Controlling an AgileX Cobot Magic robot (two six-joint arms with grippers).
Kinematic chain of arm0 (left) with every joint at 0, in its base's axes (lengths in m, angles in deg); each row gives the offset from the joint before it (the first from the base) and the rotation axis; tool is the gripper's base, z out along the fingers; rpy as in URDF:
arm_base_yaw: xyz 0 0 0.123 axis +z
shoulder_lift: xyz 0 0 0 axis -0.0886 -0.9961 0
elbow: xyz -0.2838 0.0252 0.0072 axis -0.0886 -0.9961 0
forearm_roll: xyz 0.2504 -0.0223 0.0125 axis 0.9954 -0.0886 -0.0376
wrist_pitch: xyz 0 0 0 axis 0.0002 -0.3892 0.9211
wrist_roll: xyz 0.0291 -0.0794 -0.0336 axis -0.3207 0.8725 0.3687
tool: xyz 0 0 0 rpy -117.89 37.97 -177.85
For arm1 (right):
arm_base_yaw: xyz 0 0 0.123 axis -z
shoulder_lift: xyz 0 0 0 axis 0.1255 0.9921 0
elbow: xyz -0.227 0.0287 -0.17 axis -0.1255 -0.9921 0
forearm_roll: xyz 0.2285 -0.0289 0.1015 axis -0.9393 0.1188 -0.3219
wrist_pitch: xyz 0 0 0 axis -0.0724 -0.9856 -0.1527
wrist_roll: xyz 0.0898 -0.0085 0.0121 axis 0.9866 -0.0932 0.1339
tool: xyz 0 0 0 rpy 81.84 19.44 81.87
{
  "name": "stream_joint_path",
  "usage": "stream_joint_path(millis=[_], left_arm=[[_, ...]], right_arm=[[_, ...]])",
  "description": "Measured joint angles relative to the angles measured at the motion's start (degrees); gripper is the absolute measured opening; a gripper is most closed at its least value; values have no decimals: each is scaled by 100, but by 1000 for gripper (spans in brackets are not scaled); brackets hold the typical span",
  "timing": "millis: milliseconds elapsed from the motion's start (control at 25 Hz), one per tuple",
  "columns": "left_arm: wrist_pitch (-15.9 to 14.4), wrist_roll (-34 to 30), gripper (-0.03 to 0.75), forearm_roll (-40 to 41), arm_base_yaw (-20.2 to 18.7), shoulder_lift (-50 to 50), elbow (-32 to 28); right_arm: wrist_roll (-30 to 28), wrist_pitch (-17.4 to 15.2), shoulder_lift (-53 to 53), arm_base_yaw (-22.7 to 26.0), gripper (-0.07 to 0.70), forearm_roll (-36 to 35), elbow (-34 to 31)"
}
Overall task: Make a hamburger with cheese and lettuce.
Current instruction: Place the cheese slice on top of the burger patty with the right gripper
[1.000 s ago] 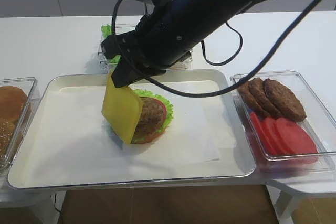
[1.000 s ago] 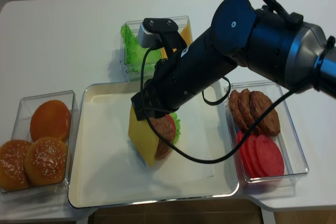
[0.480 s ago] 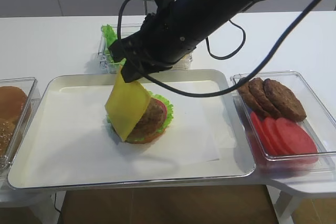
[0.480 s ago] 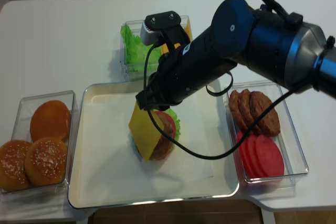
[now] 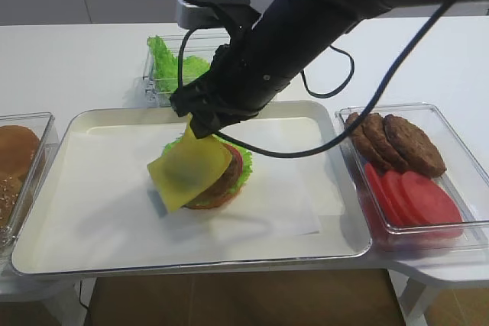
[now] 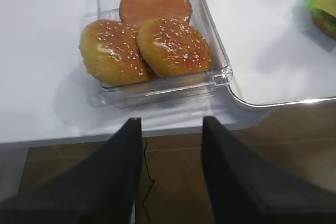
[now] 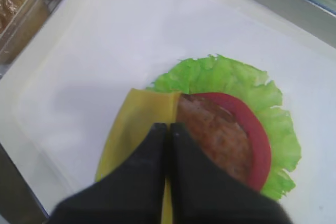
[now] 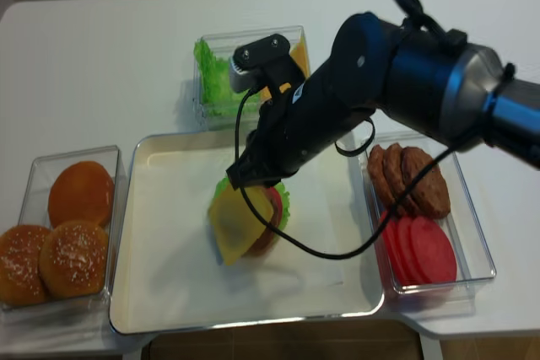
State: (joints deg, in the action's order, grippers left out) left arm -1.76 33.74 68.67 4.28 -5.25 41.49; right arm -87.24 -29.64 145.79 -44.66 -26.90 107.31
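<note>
cheese slice (image 5: 188,173) draped half over the hamburger (image 5: 218,169) on the tray (image 5: 99,124).
i see my right gripper (image 7: 168,129) pinched on the slice's top corner; left gripper (image 6: 170,129) spread apart, holding nothing.

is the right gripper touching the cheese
Touching. The right wrist view shows the right gripper shut on the cheese edge.

I see plain yellow cheese (image 5: 189,175) over the hamburger (image 5: 221,174), which shows frilly green lettuce, a red tomato slice and a brown patty. At nine o'clock sit golden-brown buns (image 6: 144,45) speckled with pale sesame; at three o'clock, dark brown patties (image 5: 396,140) and red tomato slices (image 5: 412,198). My right end effector (image 7: 168,132) is black, the bench (image 8: 101,48) white.
</note>
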Motion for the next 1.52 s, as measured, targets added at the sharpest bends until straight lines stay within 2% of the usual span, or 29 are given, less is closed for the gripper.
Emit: stream_joint_path(millis=[280, 640, 1040, 1520], left_arm=[[0, 0, 288, 0, 0, 0, 0], [0, 0, 288, 0, 0, 0, 0], [0, 0, 288, 0, 0, 0, 0], [0, 0, 288, 0, 0, 0, 0]], right_arm=[[14, 99, 64, 0, 3, 240, 0], [373, 107, 64, 0, 3, 877, 0], [464, 120, 188, 0, 3, 627, 0], [476, 133, 253, 0, 3, 649, 0]])
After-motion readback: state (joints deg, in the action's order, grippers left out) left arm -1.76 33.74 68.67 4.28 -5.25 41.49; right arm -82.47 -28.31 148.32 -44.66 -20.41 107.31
